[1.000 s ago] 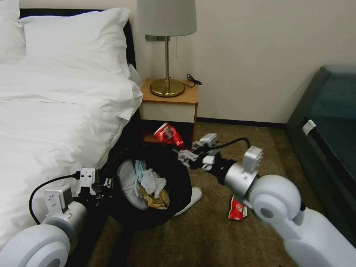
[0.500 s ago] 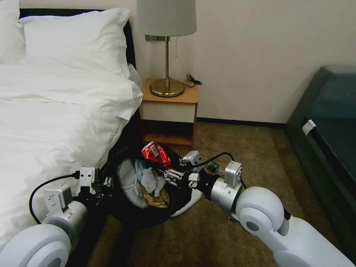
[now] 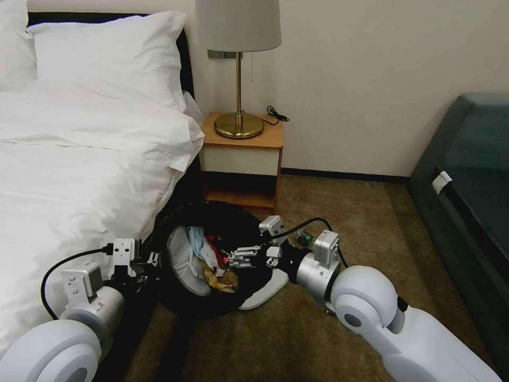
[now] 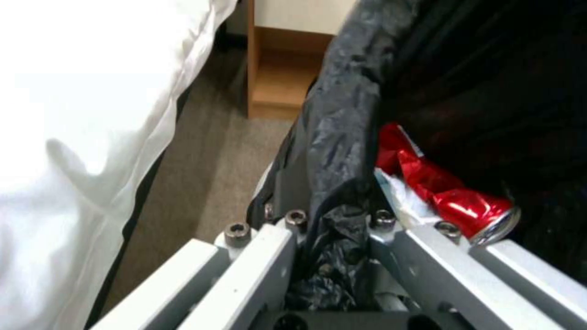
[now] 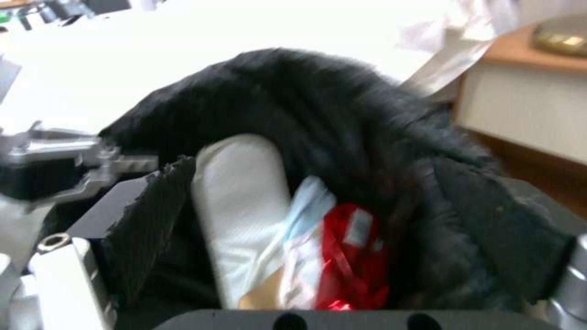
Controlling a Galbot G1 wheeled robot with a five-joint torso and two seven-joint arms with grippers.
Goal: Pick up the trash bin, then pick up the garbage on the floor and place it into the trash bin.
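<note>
The crushed red can, carried above the trash bin [image 3: 249, 223] a second ago and over its rim half a second ago, is now seen inside the bin among the other litter. The right end effector [image 3: 229, 258] has been lowered into the bin mouth; its fingers are spread apart with nothing held, so the release is judged complete. The left end effector [image 4: 333, 229] is clamped on the bin's near rim and bag liner, the bin being held tilted beside the bed [image 3: 63, 175].

Count inside the bin: one white slipper [image 3: 183, 260], one crushed red can [image 4: 471, 208], one tan paper piece [image 3: 220, 281], white tissue. Count on the floor by the bin: one white slipper [image 3: 265, 294], one small green bottle [image 3: 304, 238]. The task is judged unfinished.
</note>
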